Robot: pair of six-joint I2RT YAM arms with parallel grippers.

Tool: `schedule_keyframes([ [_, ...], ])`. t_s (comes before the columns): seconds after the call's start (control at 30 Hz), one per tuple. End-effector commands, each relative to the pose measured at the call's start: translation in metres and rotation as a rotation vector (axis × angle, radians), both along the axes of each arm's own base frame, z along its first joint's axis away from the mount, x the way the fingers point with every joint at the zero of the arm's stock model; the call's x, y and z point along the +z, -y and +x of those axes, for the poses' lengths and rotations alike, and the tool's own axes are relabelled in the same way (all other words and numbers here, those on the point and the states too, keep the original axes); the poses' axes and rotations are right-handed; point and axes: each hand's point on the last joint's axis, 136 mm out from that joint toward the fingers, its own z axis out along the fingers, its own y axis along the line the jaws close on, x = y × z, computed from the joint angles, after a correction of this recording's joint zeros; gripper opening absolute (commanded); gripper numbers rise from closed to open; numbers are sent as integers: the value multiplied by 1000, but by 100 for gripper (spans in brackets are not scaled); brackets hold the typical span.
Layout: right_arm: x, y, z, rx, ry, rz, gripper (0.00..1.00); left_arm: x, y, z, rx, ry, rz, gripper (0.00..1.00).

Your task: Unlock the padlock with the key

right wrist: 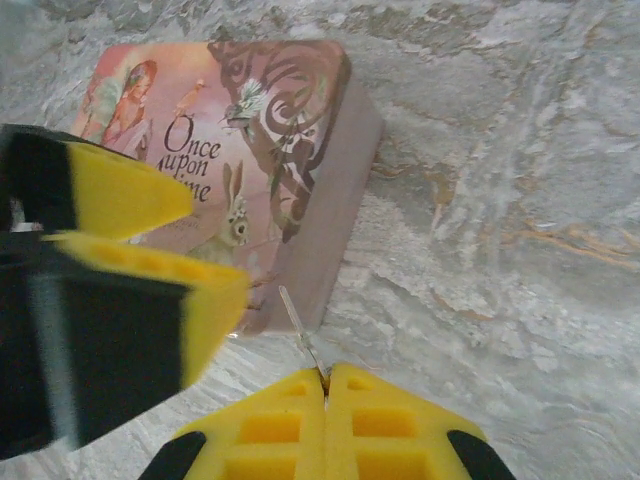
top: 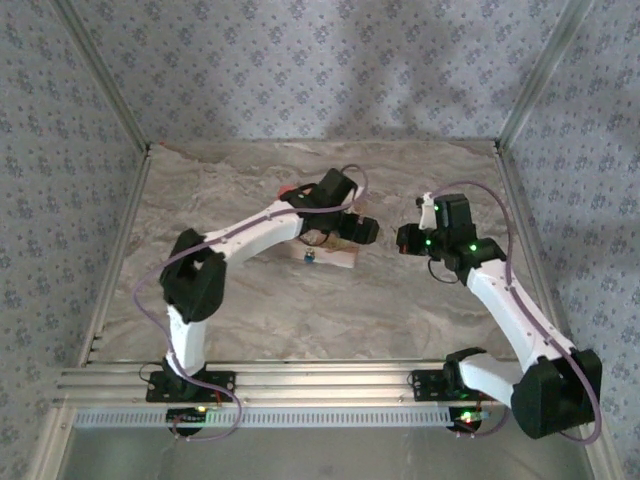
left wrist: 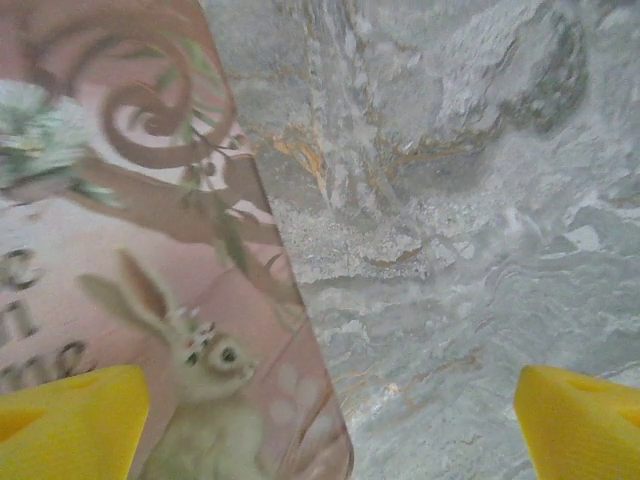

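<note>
**Key (right wrist: 300,335) gripped and pointing at the storybook box**

The right claw (right wrist: 325,378) is pressing its yellow fingers tight together on the key, which is sticking out ahead of the tips as a thin metal sliver. Just ahead of that claw and a little to its left, the pink storybook box (right wrist: 300,130) is lying flat on the marbled desk (right wrist: 520,150), its near corner almost meeting the key's tip. The left claw (left wrist: 325,425) is hanging wide over the box's edge, one finger above the lid, the other above bare desk, gripping nothing. I am not making out the padlock for certain; a small bluish speck (top: 310,257) on the box beneath the left claw may be it. To my eye the insertion is coming up. The left claw ought to be steadying the lock first, while the right is lining the blade up straight and creeping in slowly, since so slender a key could be twisting at any sideways nudge.
</note>
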Motion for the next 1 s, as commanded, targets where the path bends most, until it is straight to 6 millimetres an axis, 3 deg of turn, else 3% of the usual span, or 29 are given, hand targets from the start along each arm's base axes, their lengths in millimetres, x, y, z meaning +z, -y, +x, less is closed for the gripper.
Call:
schedule_keyframes([
  [0.0,-1,-17,9,63,15,63,0,54,-34,4,50,120,-62,95],
  [0.17,-6,-46,24,143,15,124,0,58,-85,-14,129,146,-119,96],
  [0.3,-16,-69,37,192,-6,142,0,31,-120,-36,209,86,-143,97],
  [0.43,-25,-87,51,217,-28,170,0,2,-149,-38,313,-18,-202,97],
  [0.57,-32,-98,64,232,-39,181,0,-15,-156,-28,354,-81,-261,97],
  [0.7,-38,-106,77,237,-43,186,0,-31,-147,-19,339,-122,-270,96],
  [0.97,-67,-97,89,199,-98,142,0,-41,-135,12,332,-89,-281,95],
])
